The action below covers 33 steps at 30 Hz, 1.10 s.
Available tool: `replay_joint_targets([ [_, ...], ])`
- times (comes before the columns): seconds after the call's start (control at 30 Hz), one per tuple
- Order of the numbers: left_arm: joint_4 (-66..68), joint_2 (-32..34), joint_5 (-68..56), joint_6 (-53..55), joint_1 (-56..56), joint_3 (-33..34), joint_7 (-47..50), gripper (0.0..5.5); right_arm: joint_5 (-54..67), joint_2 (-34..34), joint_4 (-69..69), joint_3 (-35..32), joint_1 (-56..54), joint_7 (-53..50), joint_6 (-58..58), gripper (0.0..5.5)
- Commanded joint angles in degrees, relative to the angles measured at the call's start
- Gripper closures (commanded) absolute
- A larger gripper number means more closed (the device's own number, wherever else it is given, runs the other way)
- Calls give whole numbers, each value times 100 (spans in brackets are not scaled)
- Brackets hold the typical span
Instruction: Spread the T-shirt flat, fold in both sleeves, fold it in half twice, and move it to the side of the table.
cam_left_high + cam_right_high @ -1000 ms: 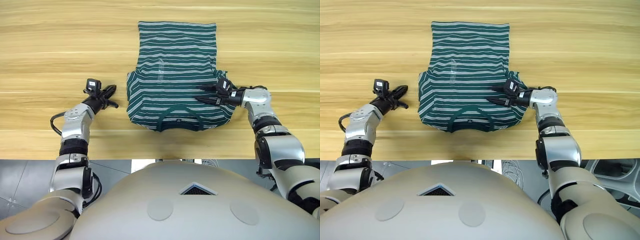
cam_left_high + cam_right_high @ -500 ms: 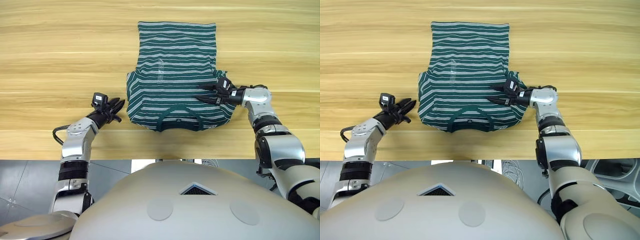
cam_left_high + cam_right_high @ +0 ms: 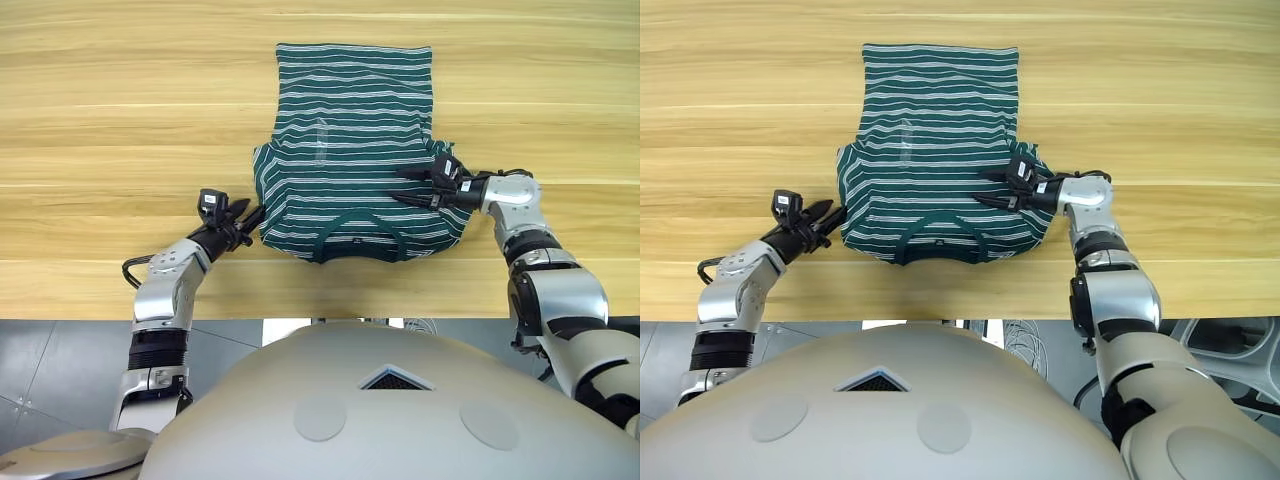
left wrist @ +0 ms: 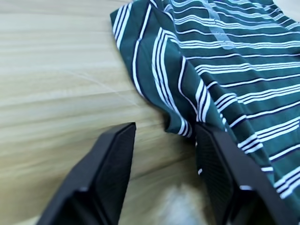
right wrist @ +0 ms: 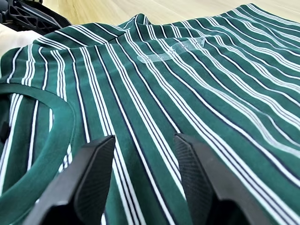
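Observation:
A dark green T-shirt [image 3: 345,140] with thin white stripes lies on the wooden table [image 3: 110,110], both sleeves folded in, its collar toward the near edge. My left gripper [image 3: 248,220] is open at the shirt's near left corner; in the left wrist view [image 4: 166,140] the striped edge [image 4: 187,126] lies between its fingers [image 4: 110,161]. My right gripper [image 3: 405,186] hovers open over the shirt's right shoulder, and its wrist view [image 5: 140,154] looks across the striped cloth [image 5: 164,93] toward the collar [image 5: 37,154].
Bare wood stretches left, right and beyond the shirt's hem [image 3: 355,48]. The table's near edge [image 3: 300,315] runs just below the collar. A strip of clear tape [image 5: 171,51] sits on the shirt's front.
My left gripper has moved right and toward the near edge, from bare table to the shirt's left corner. The right gripper and the shirt have stayed put.

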Motion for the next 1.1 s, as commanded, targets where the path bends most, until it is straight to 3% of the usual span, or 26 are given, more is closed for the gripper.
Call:
replay_joint_targets([
  [0.03, -57, -123, -150, 330, 18, -7, 89, 331, -104, 28, 83, 7, -134, -72, -15, 317],
  [0.3, 229, -232, 59, 315, -170, -215, 162, 352, -162, 46, 139, -39, -144, -108, -47, 317],
  [0.7, 528, -296, 90, -180, -313, -222, 150, 547, -133, 44, 142, -92, -94, -119, -60, 317],
  [1.1, 307, -142, -244, -406, -139, 774, 262, 547, -221, 56, 223, -54, -191, -175, -22, 317],
])
